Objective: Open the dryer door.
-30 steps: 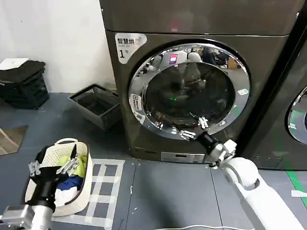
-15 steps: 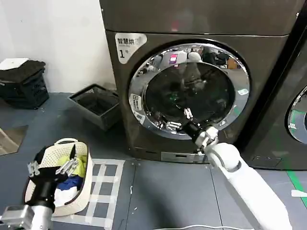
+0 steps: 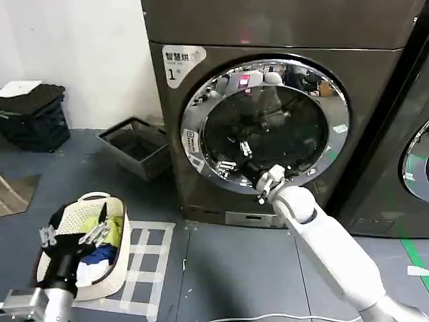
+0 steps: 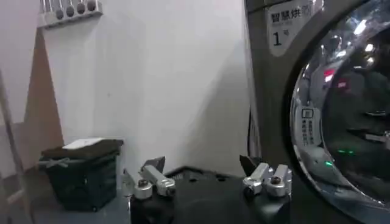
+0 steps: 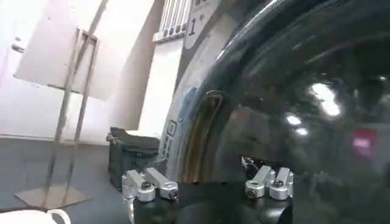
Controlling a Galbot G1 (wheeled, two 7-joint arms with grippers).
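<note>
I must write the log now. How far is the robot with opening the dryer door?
Nothing is done yet: the dryer door sits shut, its chrome rim flush with the machine front. In hand: the right gripper is at the lower left part of the glass, fingers open, gripping nothing. The left gripper waits low over the laundry basket. Still left: catching the door's edge and swinging it open.

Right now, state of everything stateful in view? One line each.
dryer door: closed, flush with the machine front.
right gripper: open, at the lower left of the door glass, holding nothing.
left gripper: open, holding nothing, parked low over the laundry basket.
laundry basket: upright on the floor, clothes inside.
dark crate: on the floor left of the dryer, contents unclear.
</note>
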